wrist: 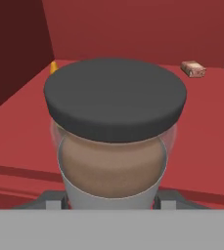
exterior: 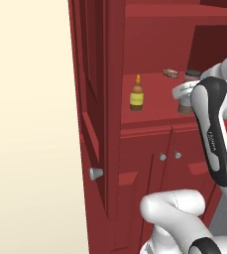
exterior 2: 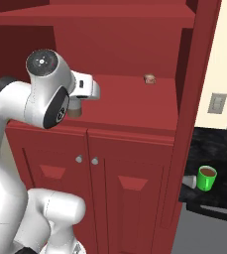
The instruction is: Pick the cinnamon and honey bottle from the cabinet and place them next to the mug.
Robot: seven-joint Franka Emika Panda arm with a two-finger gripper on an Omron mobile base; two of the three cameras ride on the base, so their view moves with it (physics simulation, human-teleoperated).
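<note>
Red cabinet point(exterior: 149, 54) shelf – honey bottle point(exterior: 137, 94), cinnamon point(wrist: 114, 141), small pinkish-brown lump point(exterior 2: 149, 79) standing on it

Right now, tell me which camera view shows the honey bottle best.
The left base view: the honey bottle stands whole and upright on the cabinet shelf, yellow label and orange nozzle plain. In the hand view only its orange tip peeks from behind the cinnamon. In the right base view the arm covers it.

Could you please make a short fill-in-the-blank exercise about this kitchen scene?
1. The honey bottle stands on the open shelf of the dark ____ cabinet.
2. The jar of cinnamon has a dark ____ on top.
3. The mug on the dark counter is bright ____.
4. The small pinkish lump lies on the cabinet ____.

Missing words: red; cap; green; shelf
</note>
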